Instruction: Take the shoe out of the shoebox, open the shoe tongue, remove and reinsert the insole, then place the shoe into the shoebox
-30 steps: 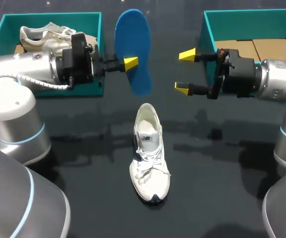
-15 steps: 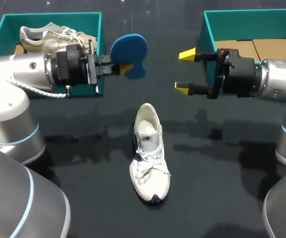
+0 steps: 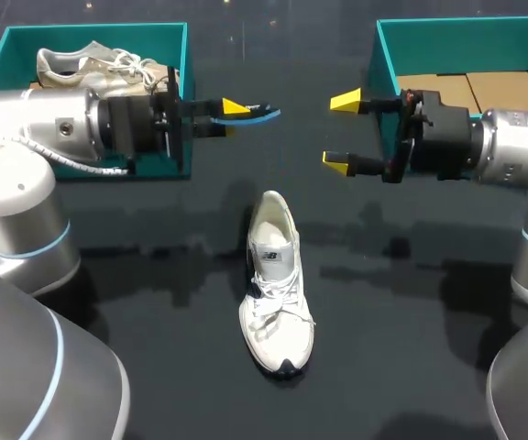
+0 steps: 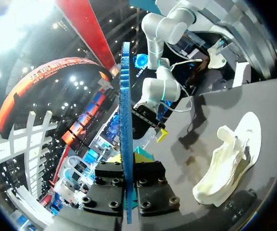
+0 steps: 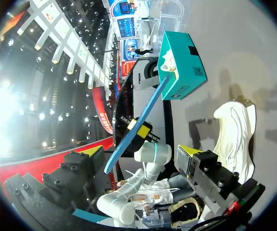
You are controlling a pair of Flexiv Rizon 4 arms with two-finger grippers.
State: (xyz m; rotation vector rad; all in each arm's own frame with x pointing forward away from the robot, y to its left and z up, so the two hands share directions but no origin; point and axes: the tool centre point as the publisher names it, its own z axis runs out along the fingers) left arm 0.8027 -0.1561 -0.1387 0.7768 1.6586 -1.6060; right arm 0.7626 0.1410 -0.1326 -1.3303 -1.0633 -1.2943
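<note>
Task status: the shoe (image 3: 276, 284) is out of the box and stands on the worktop (image 3: 411, 321), toe toward the robot, and its tongue appears pulled open. The insole (image 3: 262, 113) is out of the shoe and is clamped in the left end effector (image 3: 235, 114). It is held tilted above the worktop, beyond the shoe's heel and well clear of it. The right end effector (image 3: 341, 132) is spread wide and empty, near the insole's free end but not touching it. Judged remaining steps: reinsert the insole, then place the shoe in a shoebox (image 3: 466, 25).
</note>
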